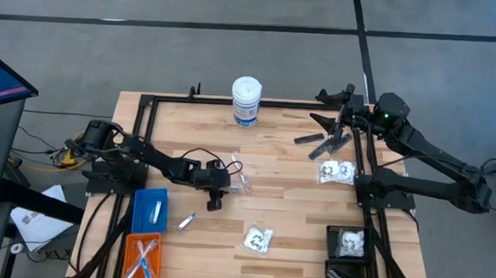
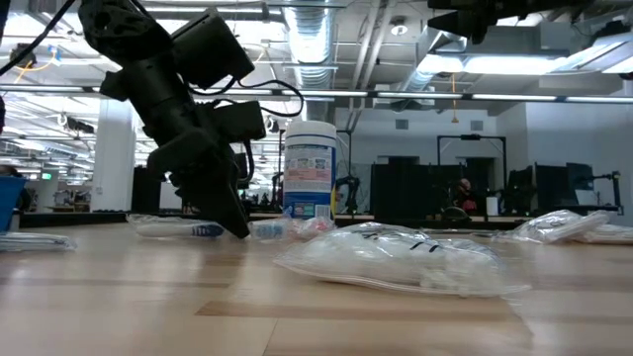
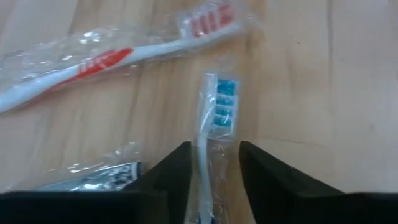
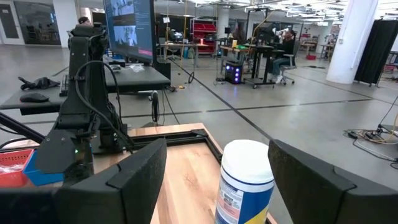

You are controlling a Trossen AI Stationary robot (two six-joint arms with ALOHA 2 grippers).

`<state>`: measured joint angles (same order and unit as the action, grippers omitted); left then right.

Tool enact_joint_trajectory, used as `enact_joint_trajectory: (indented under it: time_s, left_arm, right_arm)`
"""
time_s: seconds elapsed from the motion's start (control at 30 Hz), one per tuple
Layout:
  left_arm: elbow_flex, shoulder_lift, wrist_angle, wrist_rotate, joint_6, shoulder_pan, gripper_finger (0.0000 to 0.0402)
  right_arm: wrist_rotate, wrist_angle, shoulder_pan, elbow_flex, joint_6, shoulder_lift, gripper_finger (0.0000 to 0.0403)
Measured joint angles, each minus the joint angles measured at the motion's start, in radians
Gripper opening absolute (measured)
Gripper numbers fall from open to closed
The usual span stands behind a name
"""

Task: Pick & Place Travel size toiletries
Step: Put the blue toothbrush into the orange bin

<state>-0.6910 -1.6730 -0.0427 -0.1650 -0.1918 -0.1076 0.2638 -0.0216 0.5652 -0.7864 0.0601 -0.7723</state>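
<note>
Now we straddle a wrapped blue-bristled toothbrush [image 3: 217, 124] with our left gripper [image 3: 214, 171].
Its handle lies between our part-open fingers on the worktop [image 3: 311, 81]; no writing legible. Our right gripper [image 4: 217, 174] hangs released.

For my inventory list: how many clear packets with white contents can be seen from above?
3: one packet at the right of the table, one near its front middle, one inside the black bin. Others may be hidden.
</note>
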Motion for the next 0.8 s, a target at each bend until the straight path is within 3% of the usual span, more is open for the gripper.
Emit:
enact_joint_trajectory:
  time_s: [0.23, 0.37, 0.8]
  left_arm:
    - [0.000, 0.000, 0.004, 0.000, -0.018, 0.009, 0.0014]
    - [-0.028, 0.000, 0.065, -0.003, -0.098, 0.008, 0.0015]
    - [-0.490, 0.002, 0.856, -0.003, -0.337, -0.074, 0.0007]
  right_arm:
    - [0.000, 0.000, 0.000, 0.000, 0.001, 0.000, 0.0276]
    - [0.000, 0.000, 0.000, 0.000, 0.001, 0.000, 0.0276]
    - [0.000, 0.002, 0.000, 0.000, 0.002, 0.000, 0.0276]
